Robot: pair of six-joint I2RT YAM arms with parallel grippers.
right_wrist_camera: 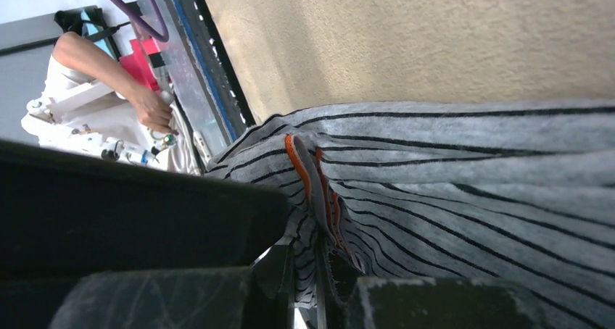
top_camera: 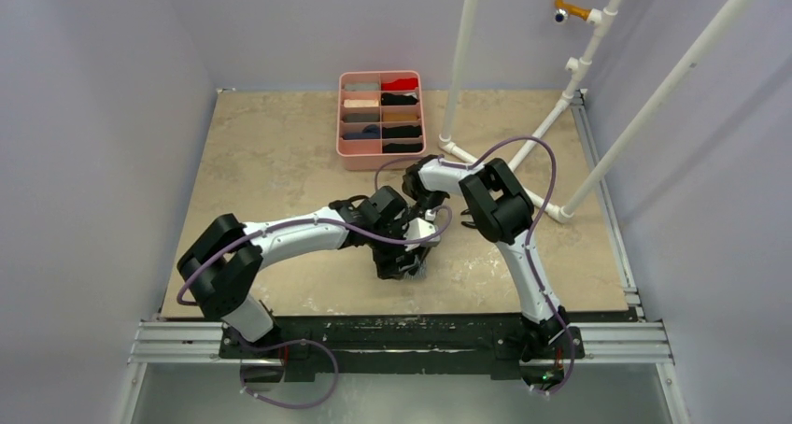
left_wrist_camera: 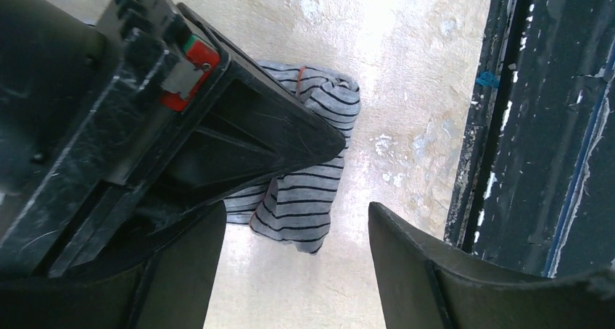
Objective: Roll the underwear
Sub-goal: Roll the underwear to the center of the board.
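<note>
Grey underwear [left_wrist_camera: 304,198] — apparently in right claw [right_wrist_camera: 319,289]

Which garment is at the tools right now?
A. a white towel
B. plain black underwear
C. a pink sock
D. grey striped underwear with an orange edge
D: the cloth bunched at the right tool is grey striped underwear with an orange edge; the left wrist view shows the same stripes.

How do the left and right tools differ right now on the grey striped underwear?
The black left tool is open, fingers spread wide; the black right tool is closed to a narrow gap. The left hovers above the grey striped cloth underwear gripping nothing; the right pinches its orange-edged fold. Both sit over the same garment.
</note>
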